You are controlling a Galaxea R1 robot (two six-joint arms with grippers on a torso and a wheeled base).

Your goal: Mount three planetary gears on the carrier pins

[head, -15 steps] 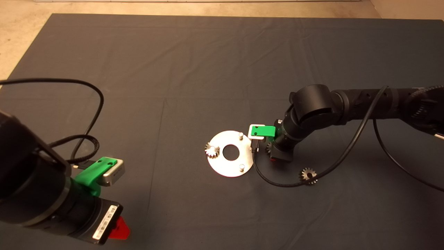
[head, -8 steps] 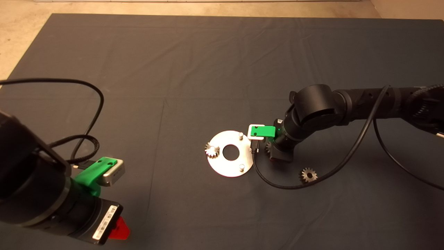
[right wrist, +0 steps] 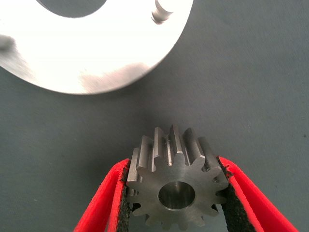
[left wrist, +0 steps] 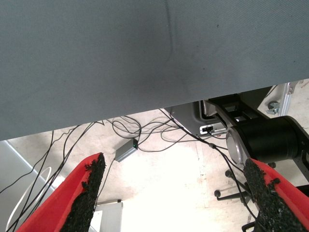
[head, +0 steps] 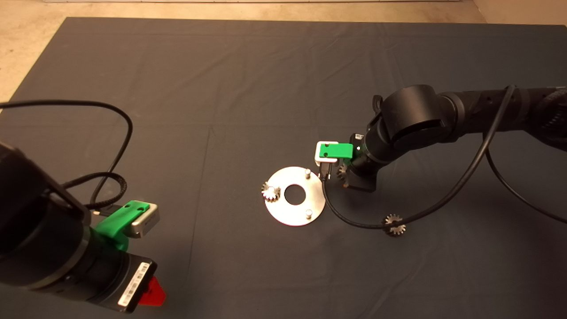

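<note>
A shiny round disc (head: 283, 212) lies mid-mat, with carrier pins standing on it. One planetary gear (head: 270, 191) sits on the left pin. Two pins are bare, one on the far side (head: 307, 171) and one on the near side (head: 308, 214). My right gripper (head: 344, 175) hovers just right of the disc, shut on a second gear (right wrist: 176, 186). In the right wrist view that gear is clamped between the red fingers (right wrist: 104, 203), with the disc (right wrist: 96, 48) and a pin (right wrist: 161, 10) beyond. A third gear (head: 394, 223) lies loose on the mat to the right.
My left gripper (head: 153, 292) stays parked at the lower left, open (left wrist: 174, 162), its wrist view showing the mat edge and floor cables. The right arm's black cable (head: 354, 221) droops onto the mat beside the disc and runs across the loose gear.
My right gripper has risen off the mat with the gear and shifted toward the far side, beside the disc's far pin. The cable has slid onto the loose gear. The left arm is unmoved.
</note>
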